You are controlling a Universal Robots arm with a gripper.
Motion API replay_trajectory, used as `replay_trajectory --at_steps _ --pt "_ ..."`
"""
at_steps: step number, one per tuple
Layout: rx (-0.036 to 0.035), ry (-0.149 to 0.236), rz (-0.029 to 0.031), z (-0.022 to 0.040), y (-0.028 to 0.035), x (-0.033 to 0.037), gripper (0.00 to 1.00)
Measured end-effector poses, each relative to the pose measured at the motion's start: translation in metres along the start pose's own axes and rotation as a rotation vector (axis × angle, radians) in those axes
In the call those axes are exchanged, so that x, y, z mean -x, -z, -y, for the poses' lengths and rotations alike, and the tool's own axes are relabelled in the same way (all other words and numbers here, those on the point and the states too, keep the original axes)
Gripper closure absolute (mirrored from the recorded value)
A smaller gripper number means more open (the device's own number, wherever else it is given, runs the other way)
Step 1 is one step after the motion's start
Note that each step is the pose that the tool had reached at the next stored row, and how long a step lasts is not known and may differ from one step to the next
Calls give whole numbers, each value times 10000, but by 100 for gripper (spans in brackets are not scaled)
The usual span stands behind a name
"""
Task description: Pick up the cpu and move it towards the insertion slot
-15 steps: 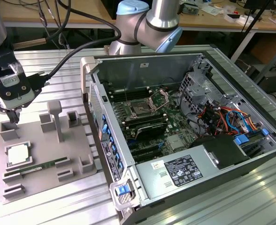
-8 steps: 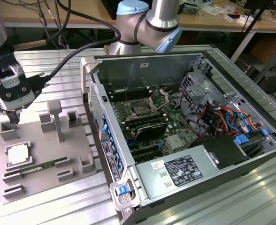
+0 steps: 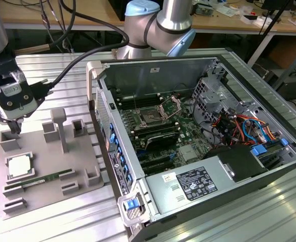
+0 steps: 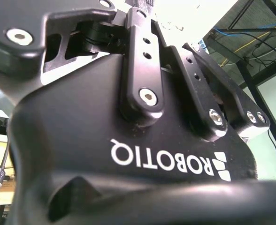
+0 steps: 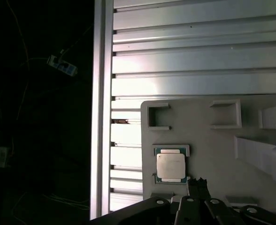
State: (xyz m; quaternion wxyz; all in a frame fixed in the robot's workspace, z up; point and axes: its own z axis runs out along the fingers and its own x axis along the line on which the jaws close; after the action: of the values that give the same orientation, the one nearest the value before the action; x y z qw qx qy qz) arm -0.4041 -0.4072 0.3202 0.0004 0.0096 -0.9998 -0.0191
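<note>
Pointing straight down over the grey fixture, the fingers sit pressed together; cpu nearby.

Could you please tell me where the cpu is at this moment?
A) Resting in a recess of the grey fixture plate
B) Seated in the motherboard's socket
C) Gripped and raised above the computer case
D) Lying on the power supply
A: the cpu lies flat in a square recess of the grey fixture plate at the exterior view's left, outside the computer case and away from the insertion slot. The gripper is close by in the first wrist view.
</note>
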Motion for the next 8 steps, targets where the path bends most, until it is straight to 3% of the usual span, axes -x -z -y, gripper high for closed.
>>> replay_trajectory --at_steps 8 --pt "0 0 -1 0 -16 -2 89"
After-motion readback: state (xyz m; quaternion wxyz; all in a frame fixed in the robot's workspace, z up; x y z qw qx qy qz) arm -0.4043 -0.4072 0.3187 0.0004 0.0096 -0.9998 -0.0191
